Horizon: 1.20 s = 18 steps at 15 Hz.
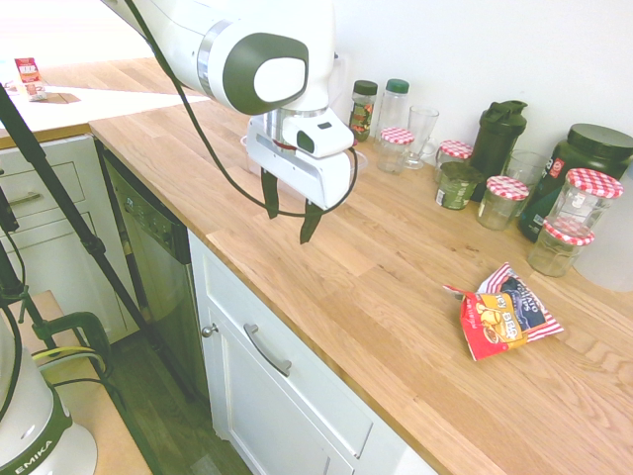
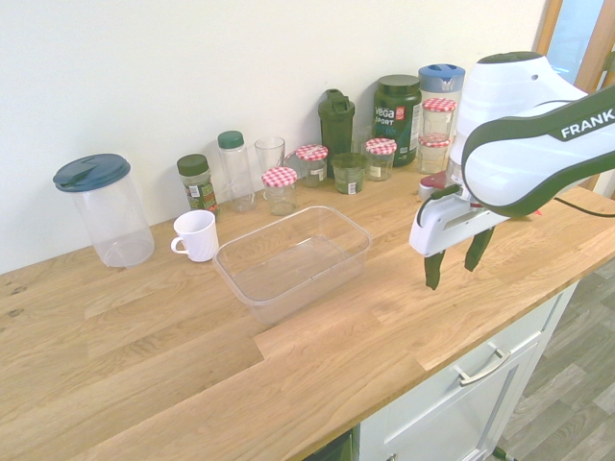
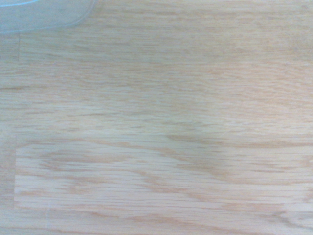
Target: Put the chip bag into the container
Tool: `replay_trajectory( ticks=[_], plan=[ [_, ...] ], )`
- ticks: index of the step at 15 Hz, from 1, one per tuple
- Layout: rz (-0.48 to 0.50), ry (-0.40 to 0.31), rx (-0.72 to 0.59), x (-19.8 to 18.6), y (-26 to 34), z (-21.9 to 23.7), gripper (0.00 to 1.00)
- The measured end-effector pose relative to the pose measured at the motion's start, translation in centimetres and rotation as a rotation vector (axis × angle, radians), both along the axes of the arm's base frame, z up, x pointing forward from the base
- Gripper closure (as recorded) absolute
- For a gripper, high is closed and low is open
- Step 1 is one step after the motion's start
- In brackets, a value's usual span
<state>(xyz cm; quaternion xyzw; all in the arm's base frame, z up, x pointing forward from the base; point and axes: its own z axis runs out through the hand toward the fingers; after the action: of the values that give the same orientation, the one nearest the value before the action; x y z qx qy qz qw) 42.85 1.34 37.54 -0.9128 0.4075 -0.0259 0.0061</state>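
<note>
- Black fingers [image 1: 312,223] of the gripper [image 1: 290,211] spread apart, nothing between them, hanging above the wooden worktop [image 1: 326,287].
- White arm [image 2: 528,134] reaches in over the counter; in the second exterior view the gripper sits just beside the clear plastic container [image 2: 293,264], not over it.
- Container is upright on the wood, open at the top, nothing in it that I can see. White mug [image 2: 196,236] just beside it, jars with red-checked lids [image 2: 280,189] behind.
- Chip bag [image 1: 501,315] lies on the worktop, well apart from the gripper, on the far side of it from the container. Red, crinkled, striped edges.
- Step in hand, my read: pre-grasp, bag not picked up.
- Next move: travel to the bag, line the fingers up across a crumpled ridge, go down, close. Then lift clear of the container rim and release inside.
- Risk: slick film could slide or fold out of a shallow pinch.
- View check: first exterior view has the whole bag but not the container's full shape. Second has the full container; the bag is mostly hidden behind the arm, just a red scrap showing.
- Wrist view: bare wood grain plus one rounded container corner [image 3: 44,17]. No bag, so no use for grasp alignment from here.
</note>
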Motion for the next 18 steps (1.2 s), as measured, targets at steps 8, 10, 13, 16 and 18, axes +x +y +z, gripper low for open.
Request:
replay_trajectory(
  ticks=[8, 10, 13, 16, 18],
  plan=[
    [-0.082, -0.047, -0.15, 0.4, -5.3, 0.5, 0.0],
    [-0.118, -0.089, -0.249, 0.6, -8.0, 0.7, 0.0],
    [-0.152, -0.149, -0.394, 1.6, -10.4, 0.1, 0.0],
    [-0.178, -0.196, -0.52, 3.2, -12.7, 0.5, 0.0],
    [-0.189, -0.202, -0.575, 3.8, -14.9, 0.1, 0.0]
  ],
)
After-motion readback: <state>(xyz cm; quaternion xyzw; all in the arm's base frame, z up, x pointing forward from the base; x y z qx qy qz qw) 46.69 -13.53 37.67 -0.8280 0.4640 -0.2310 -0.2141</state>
